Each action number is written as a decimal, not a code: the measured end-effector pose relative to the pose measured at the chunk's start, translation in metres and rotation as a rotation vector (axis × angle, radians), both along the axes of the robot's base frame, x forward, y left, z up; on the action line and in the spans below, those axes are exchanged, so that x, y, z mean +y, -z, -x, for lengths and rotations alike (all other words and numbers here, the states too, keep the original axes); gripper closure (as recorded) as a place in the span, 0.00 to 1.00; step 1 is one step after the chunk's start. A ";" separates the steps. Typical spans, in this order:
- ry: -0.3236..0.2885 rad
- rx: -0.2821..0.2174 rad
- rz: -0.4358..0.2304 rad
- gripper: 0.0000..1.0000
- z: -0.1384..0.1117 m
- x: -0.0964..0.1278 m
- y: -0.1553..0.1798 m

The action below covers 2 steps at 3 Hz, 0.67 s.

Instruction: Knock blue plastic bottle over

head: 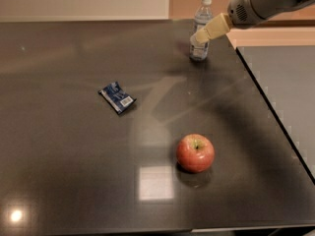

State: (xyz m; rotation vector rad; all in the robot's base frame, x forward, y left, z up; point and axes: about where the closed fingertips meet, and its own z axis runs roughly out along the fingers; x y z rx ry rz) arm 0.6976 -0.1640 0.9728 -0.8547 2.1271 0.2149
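The blue plastic bottle (202, 21) stands upright near the table's far right edge, clear with a white cap and a pale blue label. My gripper (201, 37) reaches in from the upper right on a grey arm. Its cream-coloured fingers (212, 29) lie across the front of the bottle at label height and hide part of it. Whether they touch the bottle I cannot tell.
A red apple (195, 153) sits at the front middle of the dark table (64, 156). A flat dark-blue snack packet (117, 97) lies left of centre. The table's right edge (268, 102) runs diagonally, with a second dark surface beyond it.
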 end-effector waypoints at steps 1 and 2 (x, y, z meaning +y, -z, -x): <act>0.025 0.007 -0.057 0.00 -0.022 -0.003 0.004; 0.034 -0.002 -0.093 0.00 -0.041 -0.001 0.007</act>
